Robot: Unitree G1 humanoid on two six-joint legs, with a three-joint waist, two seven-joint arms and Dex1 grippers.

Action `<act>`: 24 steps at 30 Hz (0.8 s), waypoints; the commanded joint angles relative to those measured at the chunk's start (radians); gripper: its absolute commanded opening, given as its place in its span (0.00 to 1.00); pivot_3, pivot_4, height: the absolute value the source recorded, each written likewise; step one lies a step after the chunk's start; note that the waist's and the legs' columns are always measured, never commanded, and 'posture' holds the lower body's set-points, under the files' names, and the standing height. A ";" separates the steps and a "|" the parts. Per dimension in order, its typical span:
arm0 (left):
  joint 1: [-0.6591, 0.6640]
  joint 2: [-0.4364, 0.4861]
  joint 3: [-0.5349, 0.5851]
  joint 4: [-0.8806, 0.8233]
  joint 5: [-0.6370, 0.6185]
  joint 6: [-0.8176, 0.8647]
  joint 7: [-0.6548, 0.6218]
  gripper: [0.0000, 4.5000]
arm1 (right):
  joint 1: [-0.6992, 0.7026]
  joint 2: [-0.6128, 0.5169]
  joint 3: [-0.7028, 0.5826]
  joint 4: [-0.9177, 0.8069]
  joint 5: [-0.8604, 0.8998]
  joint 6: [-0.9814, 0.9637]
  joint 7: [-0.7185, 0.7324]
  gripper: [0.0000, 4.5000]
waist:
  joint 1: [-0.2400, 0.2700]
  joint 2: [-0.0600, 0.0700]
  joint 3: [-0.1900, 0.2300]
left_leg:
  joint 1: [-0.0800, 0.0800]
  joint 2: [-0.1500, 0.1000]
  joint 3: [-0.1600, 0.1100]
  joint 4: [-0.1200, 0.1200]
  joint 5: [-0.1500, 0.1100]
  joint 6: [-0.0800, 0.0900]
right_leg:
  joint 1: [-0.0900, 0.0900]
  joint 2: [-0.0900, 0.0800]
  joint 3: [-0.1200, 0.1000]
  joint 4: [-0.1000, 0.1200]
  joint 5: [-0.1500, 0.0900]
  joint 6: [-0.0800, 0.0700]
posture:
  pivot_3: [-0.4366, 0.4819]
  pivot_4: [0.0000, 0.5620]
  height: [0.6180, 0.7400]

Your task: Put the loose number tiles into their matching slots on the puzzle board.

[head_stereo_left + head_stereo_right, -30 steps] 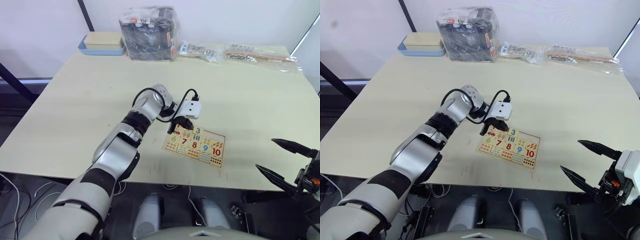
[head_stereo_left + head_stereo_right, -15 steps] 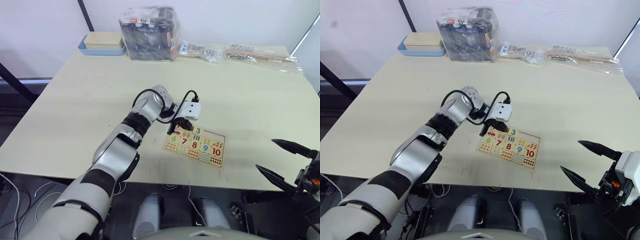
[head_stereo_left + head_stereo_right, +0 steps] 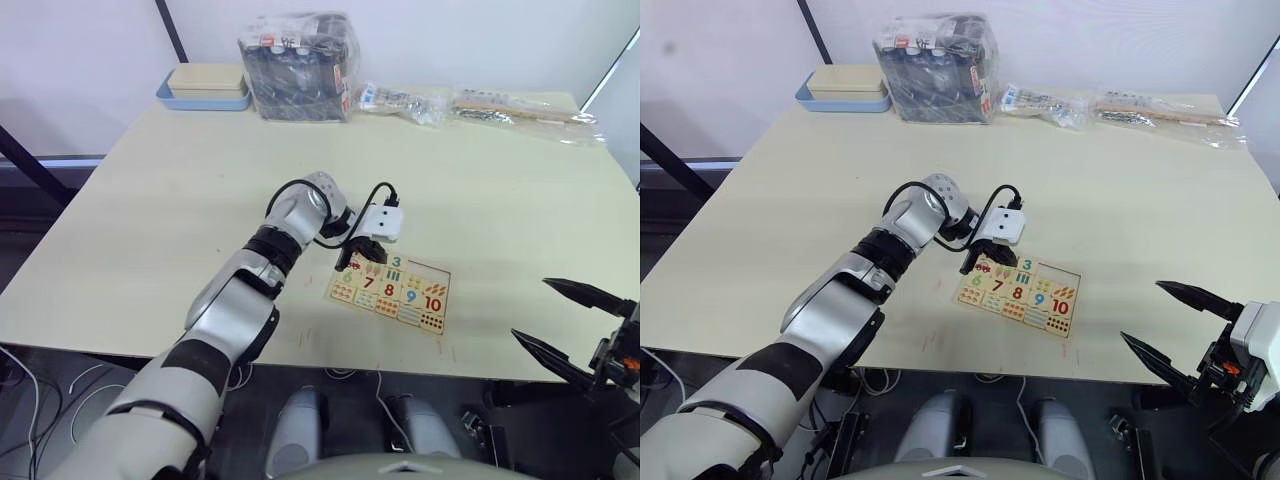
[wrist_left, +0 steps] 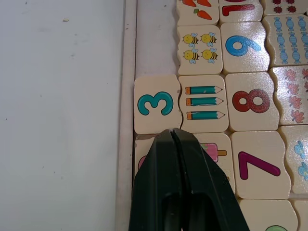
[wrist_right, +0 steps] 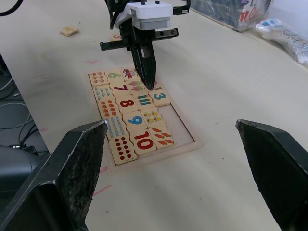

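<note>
On the pale worktop, the left hand presses its clenched fingertips onto the puzzle board, apparently nudging a tile home beside the seated 3 tile. Two slots past the 3 stand empty. A small loose piece, possibly another tile, lies well apart. The right hand waits spread wide, over the worktop's right front corner.

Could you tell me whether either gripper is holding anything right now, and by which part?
Nothing is held. The left gripper is shut, its tips on the puzzle board beside the 3 tile. The right gripper is open, off the board.
</note>
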 commanded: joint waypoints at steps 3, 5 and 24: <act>-0.002 0.009 0.035 -0.081 -0.050 0.038 -0.026 0.00 | 0.000 0.004 0.003 -0.040 0.009 -0.013 -0.012 1.00 | -0.001 0.000 0.000 | 0.000 0.000 0.000 0.000 0.000 0.000 | 0.000 0.000 0.000 0.000 0.000 0.000 | 0.48 0.27 1.00; 0.005 0.020 0.053 -0.107 -0.074 0.067 -0.030 0.00 | -0.001 0.006 0.010 -0.043 0.007 -0.013 -0.017 1.00 | -0.001 0.000 0.000 | 0.000 0.000 0.000 0.000 0.000 0.000 | 0.000 0.000 0.000 0.000 0.000 0.000 | 0.48 0.27 1.00; 0.329 0.158 0.431 -0.740 -0.418 0.657 0.280 0.00 | -0.193 0.020 0.180 0.004 -0.010 0.037 -0.154 1.00 | -0.023 0.000 0.000 | 0.007 0.001 -0.002 0.000 0.000 0.000 | 0.003 -0.001 0.002 0.004 -0.002 0.003 | 0.48 0.27 1.00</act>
